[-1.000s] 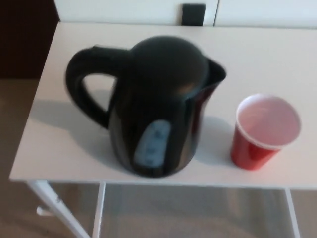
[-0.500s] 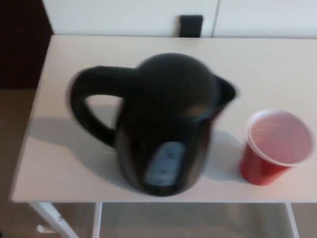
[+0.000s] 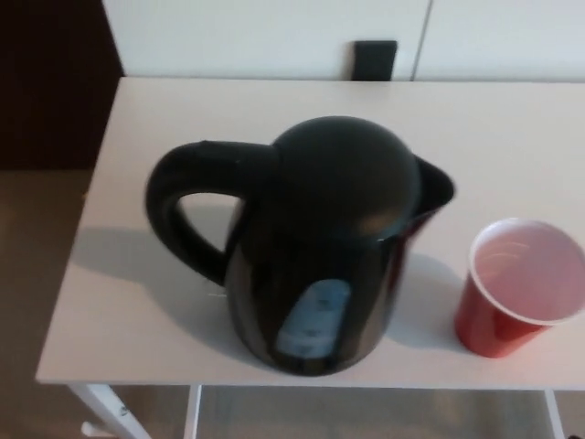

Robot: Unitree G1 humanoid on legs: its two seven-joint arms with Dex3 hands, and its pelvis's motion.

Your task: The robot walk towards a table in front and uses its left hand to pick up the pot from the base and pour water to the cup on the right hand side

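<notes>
Neither robot hand shows in the head view, so places cannot be referred to a hand and their state (wide, narrow, holding) cannot be told; positions below are given by the robot's own sides instead. The glossy black plastic electric pot with a domed lid stands upright near the front edge of the white rectangular counter. Its loop handle points to the robot's left, which I judge suits a left-hand grasp, and its spout points right toward the cup. A pale blue-grey water-level window faces the camera (level not readable). The base named in the task is not visible; presumably it sits hidden under the pot's body. The red disposable plastic cup with a white rim and pale interior stands upright just beside the pot on the right, apart from it, partly cut by the picture's edge. Its inside looks empty. The pot's lid is shut, so its contents cannot be seen. Judgement: the pot is not yet lifted and pouring not begun; the next step is reaching for the handle.
</notes>
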